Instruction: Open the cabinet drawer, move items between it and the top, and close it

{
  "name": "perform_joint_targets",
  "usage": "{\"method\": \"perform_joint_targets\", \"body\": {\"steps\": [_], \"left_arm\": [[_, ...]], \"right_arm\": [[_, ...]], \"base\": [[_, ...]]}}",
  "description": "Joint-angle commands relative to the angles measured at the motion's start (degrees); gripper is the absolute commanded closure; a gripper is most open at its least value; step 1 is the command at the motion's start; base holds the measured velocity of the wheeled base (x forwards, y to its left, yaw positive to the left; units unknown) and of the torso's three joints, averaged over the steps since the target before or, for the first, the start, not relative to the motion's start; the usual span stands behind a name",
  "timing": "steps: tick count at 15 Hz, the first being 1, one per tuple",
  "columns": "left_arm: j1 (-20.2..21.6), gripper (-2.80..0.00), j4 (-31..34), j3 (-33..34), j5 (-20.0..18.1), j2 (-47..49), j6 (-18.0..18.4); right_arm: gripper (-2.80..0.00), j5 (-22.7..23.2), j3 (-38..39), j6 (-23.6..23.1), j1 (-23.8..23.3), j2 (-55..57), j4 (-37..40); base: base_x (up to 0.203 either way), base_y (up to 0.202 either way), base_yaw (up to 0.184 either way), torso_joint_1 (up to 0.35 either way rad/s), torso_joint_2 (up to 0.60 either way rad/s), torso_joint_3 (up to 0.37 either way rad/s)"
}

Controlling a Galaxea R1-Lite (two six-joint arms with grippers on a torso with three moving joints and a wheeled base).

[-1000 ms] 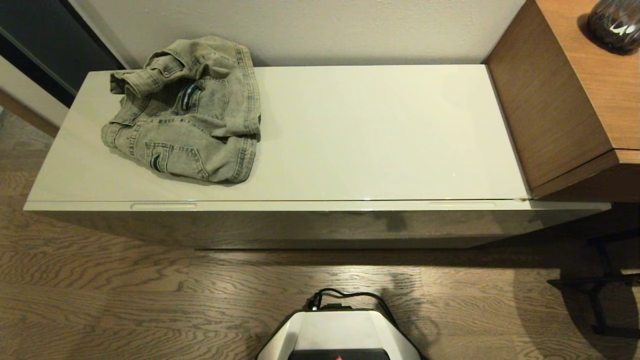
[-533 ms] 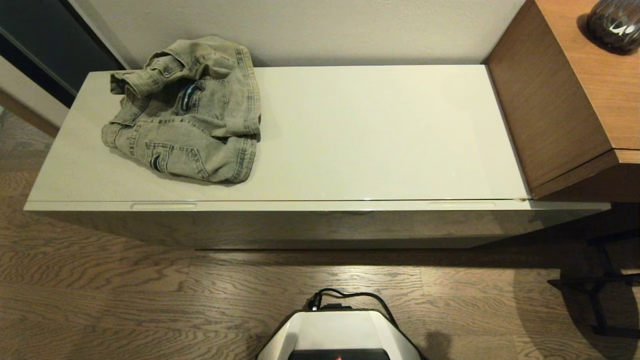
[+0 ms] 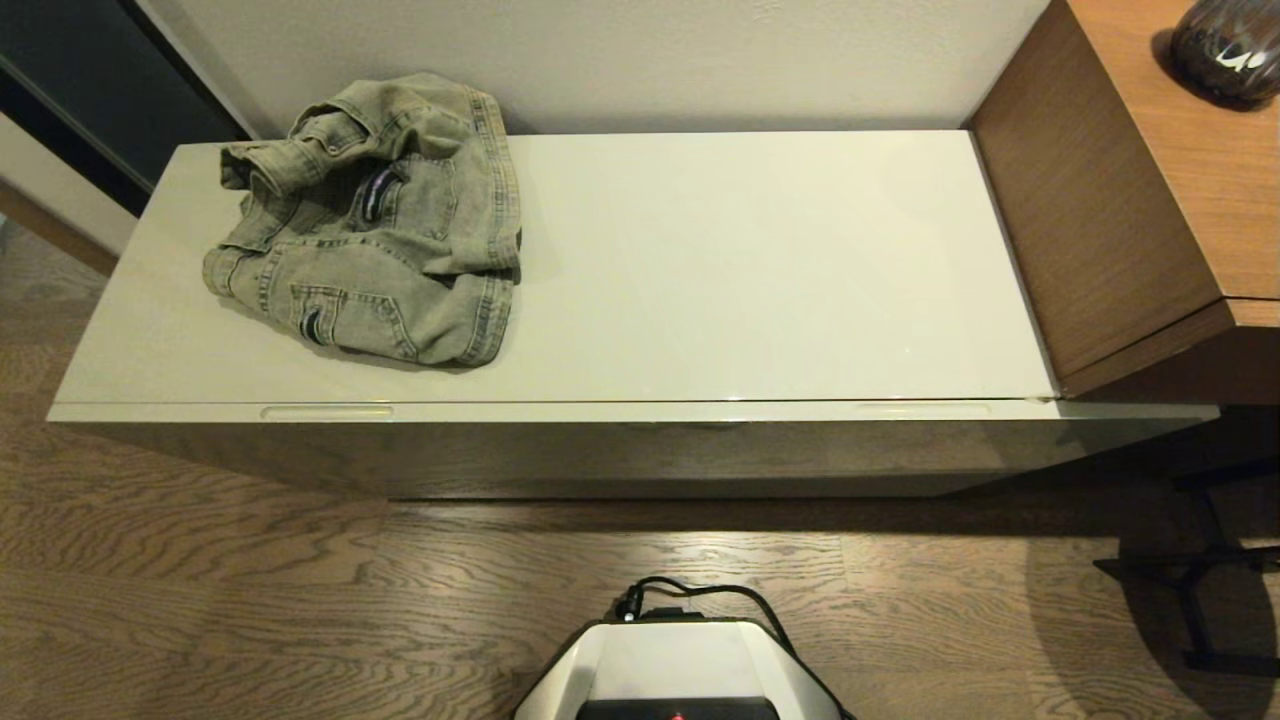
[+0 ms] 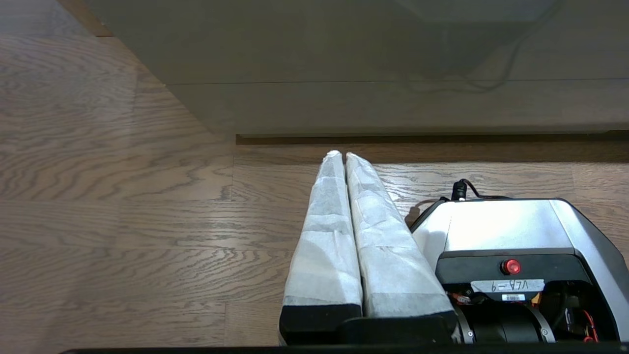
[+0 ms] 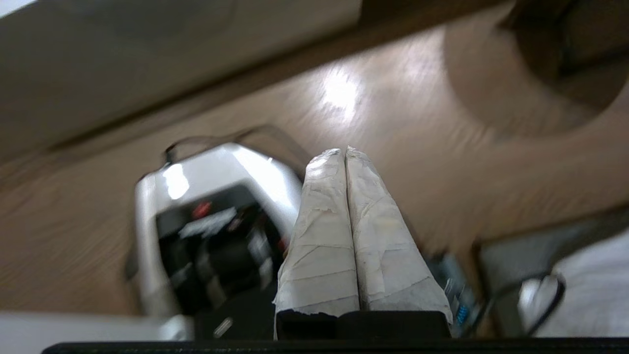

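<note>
The faded grey-green denim garment [image 3: 375,225] lies crumpled on the left part of the glossy cream top [image 3: 760,270]. The cabinet drawer [image 3: 640,412] is pushed in, flush under the top, with one slim handle slot [image 3: 327,411] on the left and another [image 3: 922,408] on the right. The clear food bag is out of view. Neither gripper shows in the head view. My left gripper [image 4: 340,155] is shut and empty low over the floor, beside my base. My right gripper [image 5: 342,151] is shut and empty too, over the floor near the base.
A taller brown wood-grain desk [image 3: 1160,190] adjoins the cabinet's right end, with a dark rounded object [image 3: 1230,45] on it. My base [image 3: 680,665] stands on the wood floor [image 3: 250,600] in front of the cabinet. A black stand leg [image 3: 1190,590] sits at the right.
A shadow on the floor to the right of my base slid back towards me and left the head view. The garment and drawer have not moved.
</note>
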Motion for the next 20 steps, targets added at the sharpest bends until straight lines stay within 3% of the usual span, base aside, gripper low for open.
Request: {"method": "perform_joint_targets", "body": {"steps": [1,6,9,10,12,14,15,17,20], "left_arm": [[0.02,0.0,0.0,0.0,0.04,0.09,0.0],[0.02,0.0,0.0,0.0,0.04,0.0,0.0],[0.01,0.0,0.0,0.0,0.04,0.0,0.0],[0.01,0.0,0.0,0.0,0.04,0.09,0.0],[0.02,0.0,0.0,0.0,0.04,0.09,0.0],[0.02,0.0,0.0,0.0,0.04,0.0,0.0],[0.02,0.0,0.0,0.0,0.04,0.08,0.0],[-0.06,0.0,0.0,0.0,0.04,0.09,0.0],[-0.02,0.0,0.0,0.0,0.04,0.0,0.0]], "right_arm": [[0.0,-1.37,9.65,-3.66,-0.6,-7.44,-17.05],[0.0,0.42,26.5,-10.52,-0.79,-8.03,-45.27],[0.0,0.53,42.25,-16.63,-0.8,-8.06,-65.03],[0.0,0.57,44.1,-18.21,-0.8,-8.06,-66.53],[0.0,1.2,43.69,-18.78,-0.8,-8.06,-60.48],[0.0,7.93,43.41,-15.44,-0.8,-8.06,-54.43],[0.0,9.08,43.16,-17.57,-0.8,-8.06,-50.89],[0.0,9.59,42.96,-19.25,-0.8,-8.06,-50.35],[0.0,9.15,43.66,-17.32,-0.8,-8.06,-52.81]], "base": [[0.0,0.0,0.0,0.0,0.0,0.0],[0.0,0.0,0.0,0.0,0.0,0.0],[0.0,0.0,0.0,0.0,0.0,0.0],[0.0,0.0,0.0,0.0,0.0,0.0],[0.0,0.0,0.0,0.0,0.0,0.0],[0.0,0.0,0.0,0.0,0.0,0.0],[0.0,0.0,0.0,0.0,0.0,0.0],[0.0,0.0,0.0,0.0,0.0,0.0],[0.0,0.0,0.0,0.0,0.0,0.0]]}}
